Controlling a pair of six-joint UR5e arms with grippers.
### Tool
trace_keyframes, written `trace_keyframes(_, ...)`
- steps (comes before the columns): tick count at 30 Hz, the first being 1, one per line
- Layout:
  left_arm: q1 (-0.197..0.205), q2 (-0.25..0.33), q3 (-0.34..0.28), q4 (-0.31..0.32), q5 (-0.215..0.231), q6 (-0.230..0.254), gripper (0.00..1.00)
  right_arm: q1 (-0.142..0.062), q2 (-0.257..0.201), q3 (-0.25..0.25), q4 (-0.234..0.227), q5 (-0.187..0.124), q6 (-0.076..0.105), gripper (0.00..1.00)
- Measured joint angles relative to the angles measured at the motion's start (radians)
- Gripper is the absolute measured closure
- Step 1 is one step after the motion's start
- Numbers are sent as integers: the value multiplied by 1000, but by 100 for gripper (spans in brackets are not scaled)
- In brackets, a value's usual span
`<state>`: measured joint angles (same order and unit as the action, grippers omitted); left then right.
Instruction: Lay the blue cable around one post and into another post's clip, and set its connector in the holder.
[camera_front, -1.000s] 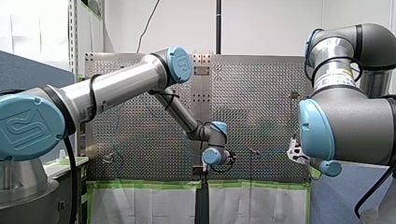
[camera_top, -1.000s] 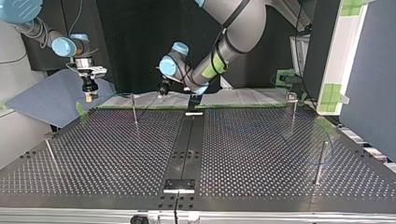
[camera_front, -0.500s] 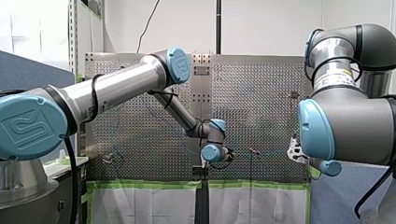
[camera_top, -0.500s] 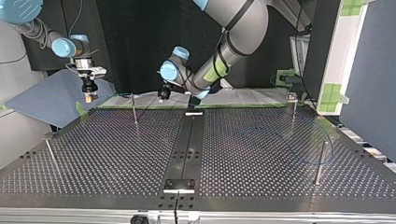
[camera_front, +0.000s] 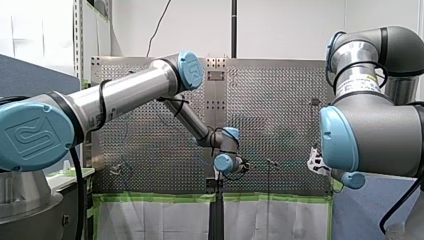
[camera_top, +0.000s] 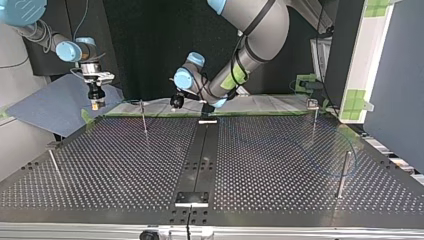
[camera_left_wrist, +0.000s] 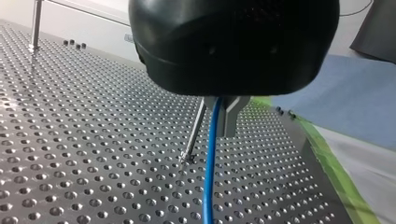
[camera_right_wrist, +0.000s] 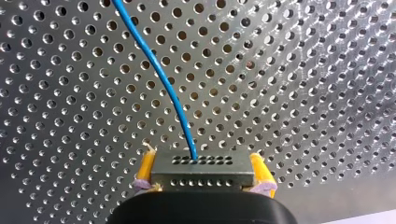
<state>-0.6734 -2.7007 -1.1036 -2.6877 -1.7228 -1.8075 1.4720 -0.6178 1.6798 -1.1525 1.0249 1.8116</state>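
In the left wrist view, my left gripper (camera_left_wrist: 223, 112) is shut on the thin blue cable (camera_left_wrist: 208, 177), which hangs down from its metal fingers to the perforated table. A slim metal post (camera_left_wrist: 192, 137) stands just beside the fingers. In the top view, my left gripper (camera_top: 175, 103) hovers over the far edge of the table, right of that post (camera_top: 143, 118). My right gripper (camera_right_wrist: 201, 184) is shut on the grey connector (camera_right_wrist: 201, 171) with its yellow pads; the cable (camera_right_wrist: 154, 63) runs away from it. It hangs at the top view's far left (camera_top: 95, 104).
More posts stand at the top view's right (camera_top: 343, 172), far right (camera_top: 314, 117) and near left (camera_top: 54, 166). Black brackets sit on the centre strip at its far end (camera_top: 208, 120) and near end (camera_top: 191, 198). A faint loop of cable (camera_top: 320, 170) lies by the right post.
My left arm's wrist has shifted slightly toward the top view's right and risen a little near the far post. My right arm has stayed still with the connector.
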Motion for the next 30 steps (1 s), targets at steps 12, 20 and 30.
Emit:
trace_keyframes(12,13,-1,14,-9,4,-17,99,8,30,-32,29,0,-10,100)
trace_keyframes(20,26,-1,25,-19,5,-28,99,9,34,-60,44,0,-6,100)
trace_keyframes(30,39,-2,30,-27,16,-37,99,12,39,-92,57,0,0,100)
